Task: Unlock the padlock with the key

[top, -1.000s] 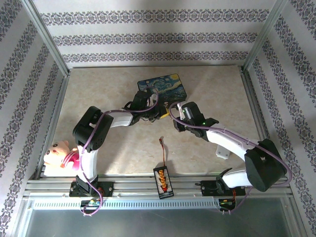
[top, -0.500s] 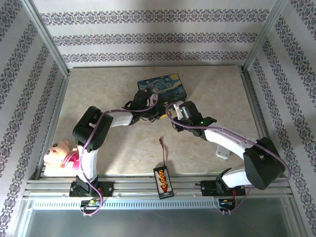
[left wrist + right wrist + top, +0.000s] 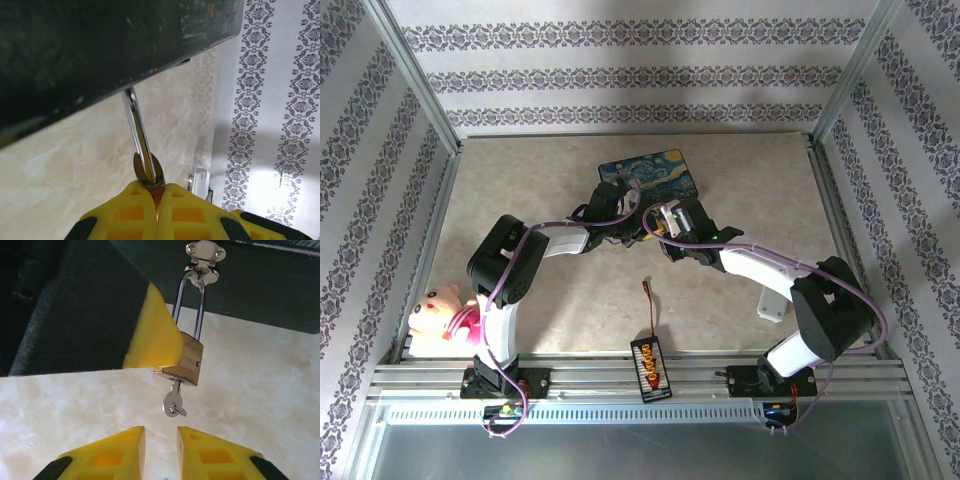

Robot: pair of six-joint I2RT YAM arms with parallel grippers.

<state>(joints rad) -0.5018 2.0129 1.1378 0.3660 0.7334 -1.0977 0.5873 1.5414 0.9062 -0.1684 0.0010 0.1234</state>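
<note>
Key (image 3: 173, 403) in brass padlock (image 3: 188, 363) btm

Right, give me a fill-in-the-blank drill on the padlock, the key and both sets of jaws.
1. The key is inserted in the ___ face of the padlock.
2. The left gripper has its jaws ___ beside the padlock's body.
3. The right gripper has its jaws ___, with the key just ahead of them, untouched.
4. The painted box carries the padlock by the padlock's silver ___.

Missing words: bottom; shut; open; shackle.
</note>
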